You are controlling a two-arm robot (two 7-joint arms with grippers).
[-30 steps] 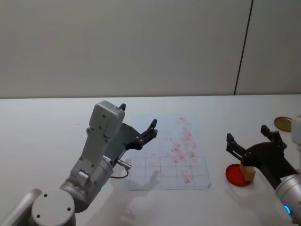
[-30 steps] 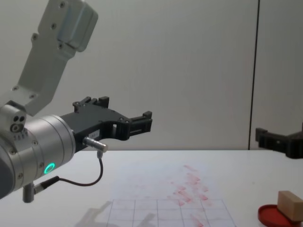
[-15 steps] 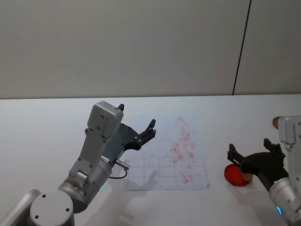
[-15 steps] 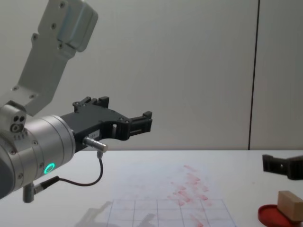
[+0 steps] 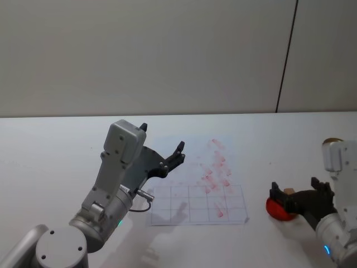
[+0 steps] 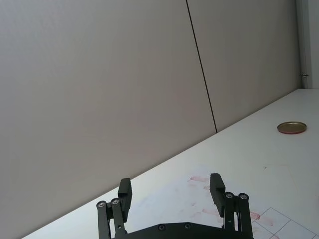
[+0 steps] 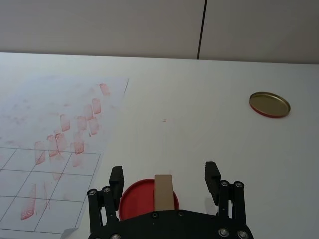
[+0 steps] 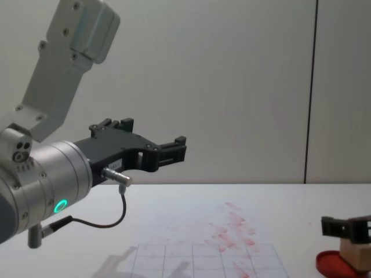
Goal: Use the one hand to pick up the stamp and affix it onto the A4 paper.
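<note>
The stamp (image 7: 164, 192), a small light-wood block, stands upright on the round red ink pad (image 7: 136, 197) to the right of the A4 paper (image 5: 192, 192). My right gripper (image 7: 164, 174), on the arm with the blue light, is open and low over the table. One finger is on each side of the stamp (image 5: 289, 192), and neither touches it. In the chest view the right gripper (image 8: 348, 227) hangs level with the top of the stamp (image 8: 356, 250). My left gripper (image 5: 163, 138) is open and empty, held high over the paper's left part.
A gold round lid (image 7: 269, 104) lies on the white table beyond the ink pad, at the far right. The paper (image 7: 47, 132) carries many red marks and a grid on its near half. A grey wall with a dark vertical seam stands behind the table.
My right gripper has come down and slightly back toward me, from above the stamp to straddling it. The left arm has not moved.
</note>
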